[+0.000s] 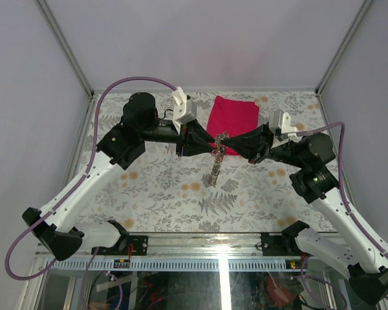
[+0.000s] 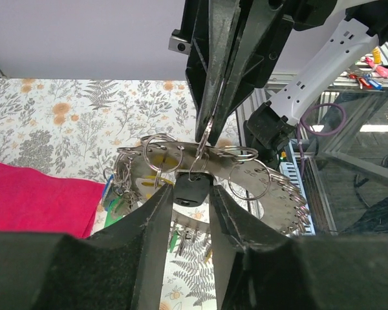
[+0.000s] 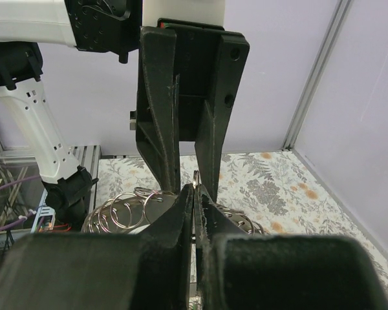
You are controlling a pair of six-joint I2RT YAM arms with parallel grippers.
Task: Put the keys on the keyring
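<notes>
two grippers meet over the hanging keyring

the left gripper (image 2: 193, 190) and the right gripper (image 3: 194, 195) point at each other tip to tip above the middle of the flowered table (image 1: 168, 187), just in front of the red cloth (image 1: 233, 116); in the left wrist view the left fingers (image 2: 160, 216) open around the black key (image 2: 191, 192), whose dark head sits between the 2 parted tips; the right gripper's jaws are pressed almost flat together, and a small wire ring (image 2: 207, 131) pokes out from between them, so it grips that ring.

the keyring (image 2: 281, 203), a wide grey metal band pierced with small holes, hangs directly under the meeting fingertips; many thin wire loops crowd along its edge; in the top view it shows as a narrow glinting strip dropping from the grippers toward the table, and i cannot tell whether its lower end touches the surface.

other keys (image 2: 116, 205) dangle from the far-left side of the band, with a green head and a blue head showing just beside the cloth's edge; more small pieces hang below the band between the left fingers, too blurred to name.
</notes>
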